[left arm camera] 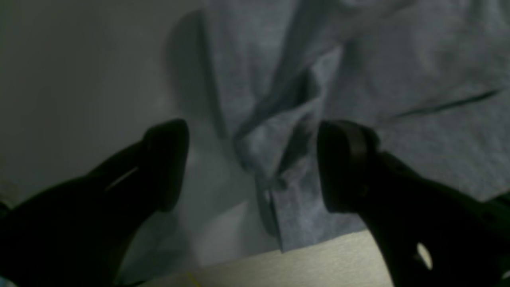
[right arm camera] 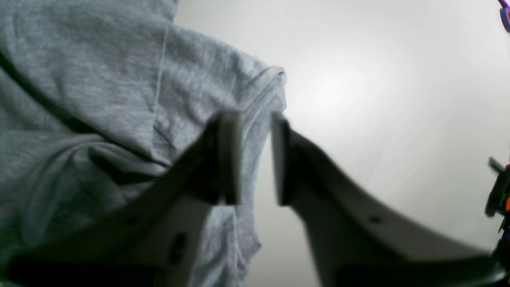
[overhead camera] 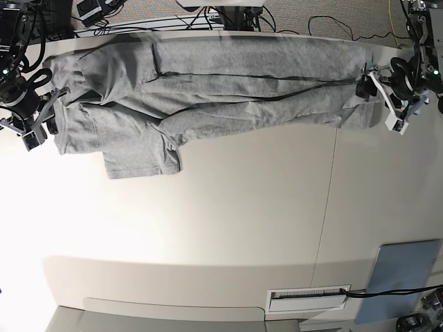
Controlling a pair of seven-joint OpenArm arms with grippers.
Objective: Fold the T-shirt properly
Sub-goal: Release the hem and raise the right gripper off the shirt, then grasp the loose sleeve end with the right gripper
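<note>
Jaws of both grippers parted and empty, astride T-shirt [overhead camera: 208, 90] edges, left ones wider.

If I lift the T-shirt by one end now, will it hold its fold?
Probably not. The T-shirt looks limp: it lies creased in long rumpled folds, so it would likely sag and unfold. One sleeve already sticks out loose and would likely dangle.

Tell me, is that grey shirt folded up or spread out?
Partly folded: the T-shirt lies stretched in a long doubled band across the table, one sleeve sticking out.
</note>
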